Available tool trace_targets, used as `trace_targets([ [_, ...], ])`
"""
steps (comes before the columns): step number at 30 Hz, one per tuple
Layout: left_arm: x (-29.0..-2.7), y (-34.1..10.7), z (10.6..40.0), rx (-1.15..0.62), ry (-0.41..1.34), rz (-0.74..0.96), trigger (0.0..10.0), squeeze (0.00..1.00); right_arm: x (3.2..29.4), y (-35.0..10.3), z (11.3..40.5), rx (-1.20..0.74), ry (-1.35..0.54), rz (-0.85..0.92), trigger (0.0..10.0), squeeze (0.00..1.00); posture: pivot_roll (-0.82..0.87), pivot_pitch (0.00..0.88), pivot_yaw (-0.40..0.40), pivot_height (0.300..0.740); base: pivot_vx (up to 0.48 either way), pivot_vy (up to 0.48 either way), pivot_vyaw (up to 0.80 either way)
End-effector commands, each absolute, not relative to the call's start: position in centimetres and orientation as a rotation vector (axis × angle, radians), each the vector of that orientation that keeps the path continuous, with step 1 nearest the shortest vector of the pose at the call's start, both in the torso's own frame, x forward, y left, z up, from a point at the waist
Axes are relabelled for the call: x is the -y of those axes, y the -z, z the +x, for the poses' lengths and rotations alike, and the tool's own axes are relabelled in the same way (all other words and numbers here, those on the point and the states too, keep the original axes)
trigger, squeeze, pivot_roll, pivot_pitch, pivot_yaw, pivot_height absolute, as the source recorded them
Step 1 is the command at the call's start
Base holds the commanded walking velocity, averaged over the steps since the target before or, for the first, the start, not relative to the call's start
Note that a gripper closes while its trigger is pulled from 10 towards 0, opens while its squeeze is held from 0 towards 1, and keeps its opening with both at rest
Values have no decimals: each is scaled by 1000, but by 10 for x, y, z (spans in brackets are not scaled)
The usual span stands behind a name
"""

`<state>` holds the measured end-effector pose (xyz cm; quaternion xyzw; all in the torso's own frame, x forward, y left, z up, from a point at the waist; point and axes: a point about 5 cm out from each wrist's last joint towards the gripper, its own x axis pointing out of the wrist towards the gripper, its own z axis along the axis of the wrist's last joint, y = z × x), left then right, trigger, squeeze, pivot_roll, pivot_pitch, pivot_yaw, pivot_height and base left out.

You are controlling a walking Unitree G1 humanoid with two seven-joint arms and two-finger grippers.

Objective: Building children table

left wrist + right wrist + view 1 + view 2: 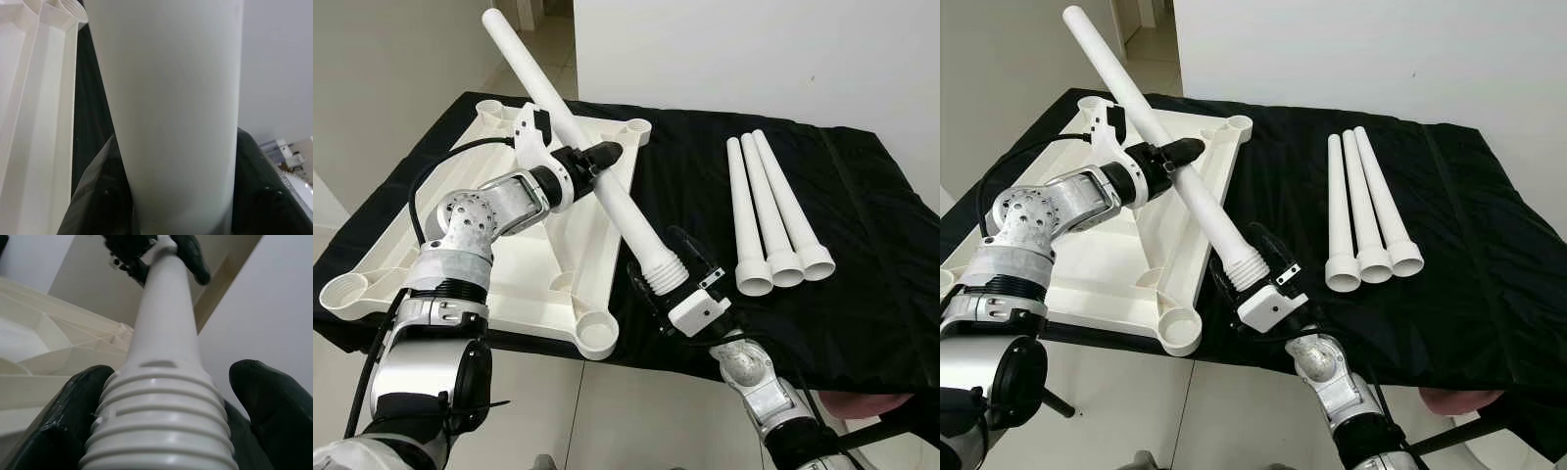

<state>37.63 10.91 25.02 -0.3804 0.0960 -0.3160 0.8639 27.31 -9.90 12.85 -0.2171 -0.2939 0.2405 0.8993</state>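
A long white table leg (pixel 607 186) is held slanting above the black-covered table, its threaded end (pixel 156 421) low and toward me. My left gripper (pixel 595 162) is shut on the leg's mid shaft (pixel 166 107), over the upside-down white tabletop (pixel 533 264). My right gripper (pixel 671 269) is open and straddles the threaded end. One of its fingers (pixel 63 421) touches the thread and the other stands apart. The nearest corner socket (pixel 594 336) of the tabletop lies just left of the threaded end.
Three more white legs (pixel 773 211) lie side by side on the black cloth (pixel 871 245) to the right, wide ends toward me. The table's front edge runs just below my right wrist, with tiled floor (pixel 607 411) beneath. A white wall stands behind.
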Motion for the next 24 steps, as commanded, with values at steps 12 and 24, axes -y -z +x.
trace_targets([
  [12, -127, -289, 382, 60, 684, -782, 10000, 0, 99, -134, 281, 470, -504, -200, 10000, 0, -42, 0, -8, 740, 0, 0, 0],
  [24, -129, -308, 376, 198, 651, -597, 10000, 0, 115, -143, 294, 413, -455, -133, 10000, 0, -42, 0, -24, 740, 0, 0, 0],
])
